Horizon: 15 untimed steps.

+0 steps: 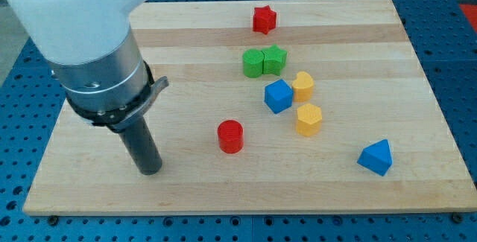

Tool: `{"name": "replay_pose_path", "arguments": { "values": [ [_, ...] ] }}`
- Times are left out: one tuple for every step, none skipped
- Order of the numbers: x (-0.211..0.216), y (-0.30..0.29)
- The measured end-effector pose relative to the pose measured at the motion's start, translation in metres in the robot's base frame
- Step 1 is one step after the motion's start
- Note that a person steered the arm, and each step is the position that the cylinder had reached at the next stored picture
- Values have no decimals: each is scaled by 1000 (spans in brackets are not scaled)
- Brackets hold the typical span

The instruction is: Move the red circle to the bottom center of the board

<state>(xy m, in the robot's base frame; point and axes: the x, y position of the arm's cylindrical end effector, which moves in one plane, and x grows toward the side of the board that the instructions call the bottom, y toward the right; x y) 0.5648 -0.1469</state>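
- Red cylindrical block, the task's "circle": sits lower centre of the pale wooden tabletop, clear of the other blocks.
- Judged light, rigid, slides easily; push its upper side, centred, or it may roll off line.
- Tool: a bare rod with nothing to open or close; my tip rests lower left of frame, well left of the block, rod near upright.
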Motion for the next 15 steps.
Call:
{"name": "replay_pose_path", "arguments": {
  "values": [
    [0, -47],
    [-13, -79],
    [-38, -95],
    [-67, -104],
    [-79, -119],
    [-79, -120],
    [-79, -120],
    [-80, -90],
    [-80, -20],
    [-80, 34],
    [-79, 35],
    [-76, 59],
    [-65, 106],
    [-44, 157],
    [-43, 153]
  ]
}}
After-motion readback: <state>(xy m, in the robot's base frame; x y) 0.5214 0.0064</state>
